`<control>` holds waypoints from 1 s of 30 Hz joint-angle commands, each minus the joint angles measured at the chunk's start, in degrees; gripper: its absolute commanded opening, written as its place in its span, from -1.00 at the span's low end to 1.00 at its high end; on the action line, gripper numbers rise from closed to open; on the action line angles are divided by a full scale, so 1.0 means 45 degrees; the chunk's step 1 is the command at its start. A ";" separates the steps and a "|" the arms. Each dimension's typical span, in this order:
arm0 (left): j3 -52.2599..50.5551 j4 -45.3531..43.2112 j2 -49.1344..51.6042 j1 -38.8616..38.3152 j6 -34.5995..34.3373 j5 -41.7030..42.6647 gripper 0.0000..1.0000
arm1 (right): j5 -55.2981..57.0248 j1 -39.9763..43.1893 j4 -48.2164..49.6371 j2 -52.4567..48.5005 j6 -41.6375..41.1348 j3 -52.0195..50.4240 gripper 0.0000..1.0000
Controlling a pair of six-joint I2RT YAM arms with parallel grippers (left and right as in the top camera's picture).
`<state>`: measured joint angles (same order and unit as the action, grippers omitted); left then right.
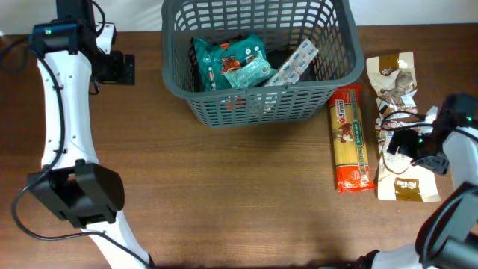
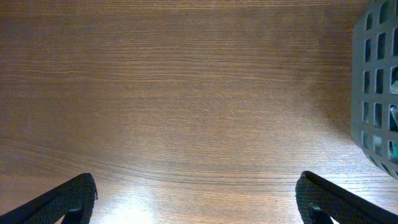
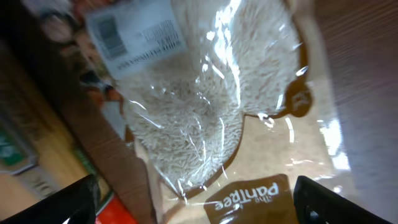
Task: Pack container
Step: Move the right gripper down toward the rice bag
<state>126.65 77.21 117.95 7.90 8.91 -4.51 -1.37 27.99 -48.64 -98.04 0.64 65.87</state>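
Nearest the right wrist lens: right gripper (image 3: 200,205), dark fingertips (image 3: 74,202) set wide apart, one in each lower corner, clamped on nothing. Directly beneath and between them: rice bag (image 3: 205,118), lying flat, clear window full of white grain, brown printed band at the near end, barcode label at the far end. Contact between tips and bag: cannot tell.

Nearest the left wrist lens: left gripper (image 2: 199,202), tips likewise wide apart, nothing between them. Beneath: bare wooden table (image 2: 186,93). At the right edge of that view: corner of the basket (image 2: 373,81), lattice wall, standing on the table, apart from the tips.

From overhead, front to back:
- Left arm (image 1: 63,134) rising from the lower left, running up the left side. Gripper well left of the basket.
- Right arm (image 1: 455,202) entering at the lower right. Gripper over the middle of the rice bag.
- Just left of the bag, lying lengthwise: spaghetti pack (image 1: 351,142), orange-red wrapper, far end near the basket's front right corner.
- Furthest back, top centre: the basket, upright, open side up.
- Inside it: teal packet (image 1: 228,60) on the left, pale strip pack (image 1: 295,63) tilted on the right.
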 commanded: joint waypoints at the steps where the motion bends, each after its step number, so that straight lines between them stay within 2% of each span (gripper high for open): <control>1: 0.0010 -0.0010 0.0078 0.0034 -0.0112 0.0102 0.99 | -0.0102 -0.0170 0.0053 -0.0588 0.0141 0.0238 0.92; 13: 0.0010 -0.0010 0.0078 0.0034 -0.0112 0.0102 0.99 | -0.0534 -0.1030 0.0010 -0.0753 0.0821 0.0272 0.95; 19: 0.0010 -0.0010 0.0078 0.0034 -0.0112 0.0102 0.98 | 0.1117 -0.1132 0.0515 -0.0758 0.0806 0.0272 0.96; 30: 0.0010 -0.0010 0.0078 0.0034 -0.0112 0.0102 0.99 | 0.1035 -0.1219 0.1010 -0.1676 0.0801 0.0267 0.93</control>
<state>126.65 77.19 117.95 7.90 8.91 -4.51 2.37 23.14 -43.88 -103.57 3.90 66.08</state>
